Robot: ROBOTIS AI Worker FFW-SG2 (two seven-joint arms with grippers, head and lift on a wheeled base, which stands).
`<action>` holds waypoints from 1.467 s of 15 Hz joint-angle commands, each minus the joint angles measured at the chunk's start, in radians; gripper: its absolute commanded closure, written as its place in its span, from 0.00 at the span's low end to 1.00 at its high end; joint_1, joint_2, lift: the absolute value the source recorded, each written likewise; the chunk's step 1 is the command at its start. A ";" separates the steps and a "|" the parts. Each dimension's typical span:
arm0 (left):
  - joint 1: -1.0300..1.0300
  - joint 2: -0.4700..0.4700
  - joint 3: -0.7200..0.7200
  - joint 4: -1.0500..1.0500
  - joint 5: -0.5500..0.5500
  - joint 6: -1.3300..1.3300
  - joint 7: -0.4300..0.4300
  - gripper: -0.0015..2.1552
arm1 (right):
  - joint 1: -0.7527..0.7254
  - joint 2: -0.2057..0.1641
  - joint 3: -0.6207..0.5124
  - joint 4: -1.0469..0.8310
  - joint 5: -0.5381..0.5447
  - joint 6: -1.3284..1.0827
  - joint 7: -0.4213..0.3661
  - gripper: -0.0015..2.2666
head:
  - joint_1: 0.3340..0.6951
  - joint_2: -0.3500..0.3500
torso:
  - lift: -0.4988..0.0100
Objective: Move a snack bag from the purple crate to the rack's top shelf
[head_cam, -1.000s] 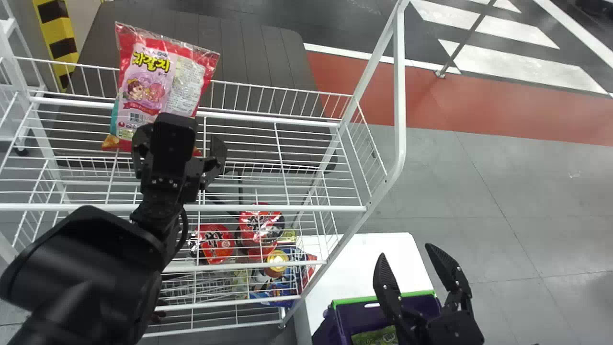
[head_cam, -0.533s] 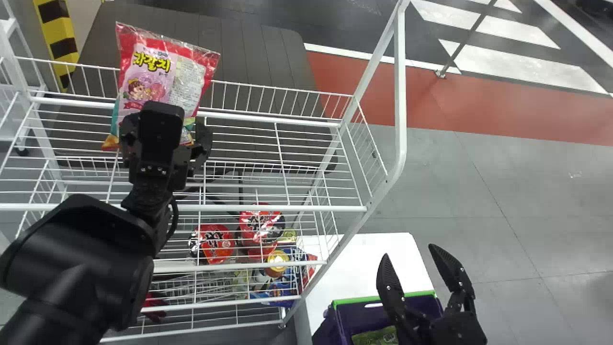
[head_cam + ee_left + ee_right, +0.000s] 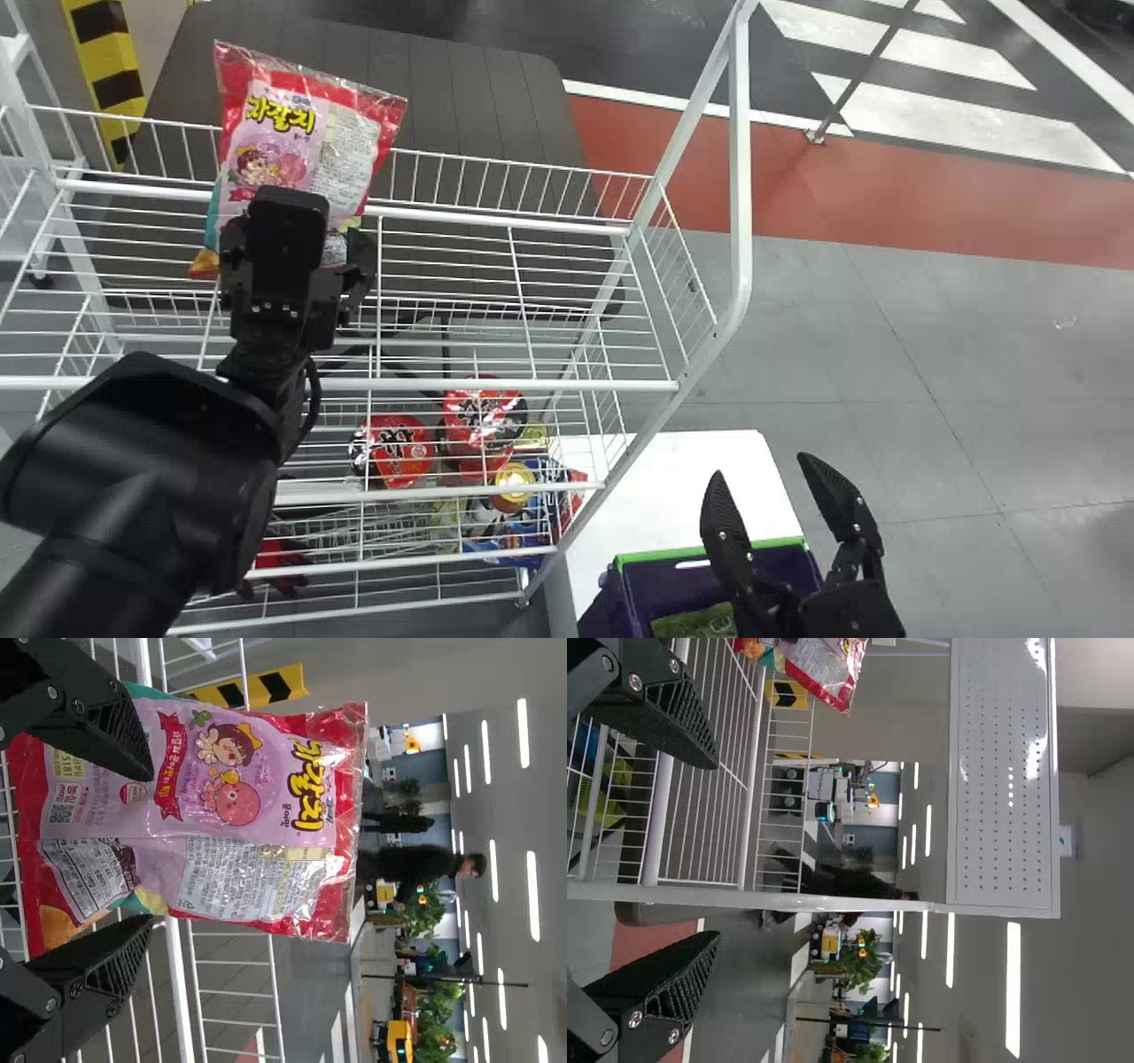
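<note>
The snack bag (image 3: pixel 301 133), red and pink, stands on the rack's top shelf (image 3: pixel 443 266), at the back left against the rear rail. My left gripper (image 3: pixel 288 226) is in front of its lower part. In the left wrist view the open left gripper (image 3: pixel 151 849) has its fingers apart, with the bag (image 3: pixel 257 815) beyond them. The right gripper (image 3: pixel 759 470) is parked open over the purple crate (image 3: pixel 651 585), where a green bag (image 3: pixel 700 622) lies. Seen from the right wrist, that gripper (image 3: pixel 717 850) holds nothing; a corner of the snack bag (image 3: pixel 833 669) shows past the rack.
Red-lidded cups (image 3: pixel 399 450) and other packages sit on lower shelves under the wire. The rack's slanted white post (image 3: pixel 742 177) rises at the right of the top shelf. A white table (image 3: pixel 691 478) stands beside the rack, near the crate.
My left gripper and arm have moved left in the head view, mostly in the first half second, while the bag stayed in place. The right gripper has shifted slightly right.
</note>
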State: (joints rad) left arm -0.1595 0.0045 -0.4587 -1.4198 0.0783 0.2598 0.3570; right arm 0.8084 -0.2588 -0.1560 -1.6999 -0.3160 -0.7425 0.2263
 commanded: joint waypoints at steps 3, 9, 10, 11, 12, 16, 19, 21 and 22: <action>0.000 0.000 0.023 0.015 0.001 0.000 -0.013 0.26 | 0.000 0.000 0.003 0.000 0.002 -0.013 0.002 0.07 | 1.00 0.01 | 0.98; 0.005 0.003 0.038 0.027 -0.002 -0.021 -0.010 0.49 | 0.002 -0.003 0.004 0.005 0.000 -0.031 0.002 0.07 | 1.00 0.04 | 0.98; 0.008 0.005 0.038 0.027 -0.002 -0.024 -0.009 0.50 | 0.000 -0.003 0.006 0.006 0.000 -0.034 0.002 0.07 | 1.00 0.04 | 0.98; 0.012 0.005 0.040 0.027 -0.002 -0.040 -0.003 0.57 | -0.001 -0.003 0.006 0.011 0.000 -0.041 0.002 0.07 | 1.00 0.04 | 0.98; 0.023 0.006 0.040 0.024 -0.005 -0.070 0.002 0.59 | -0.003 -0.002 0.007 0.016 0.000 -0.047 0.002 0.07 | 1.00 0.04 | 0.98; 0.055 0.009 0.051 0.018 -0.011 -0.147 0.020 0.59 | -0.011 0.004 0.007 0.034 0.011 -0.059 0.002 0.07 | 1.00 0.05 | 0.98; 0.078 0.011 0.048 0.015 -0.018 -0.224 0.050 0.59 | -0.018 0.007 0.007 0.045 0.015 -0.059 0.004 0.07 | 1.00 0.06 | 0.98; 0.083 0.014 0.051 0.018 -0.031 -0.254 0.071 0.59 | -0.023 0.012 0.007 0.049 0.015 -0.059 0.013 0.07 | 1.00 0.06 | 0.98; 0.083 0.014 0.063 0.018 -0.031 -0.254 0.071 0.59 | -0.023 0.012 0.007 0.051 0.015 -0.059 0.013 0.07 | 1.00 0.07 | 0.98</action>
State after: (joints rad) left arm -0.0780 0.0175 -0.4073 -1.4029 0.0501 0.0159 0.4280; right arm 0.7863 -0.2480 -0.1488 -1.6516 -0.3008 -0.8006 0.2401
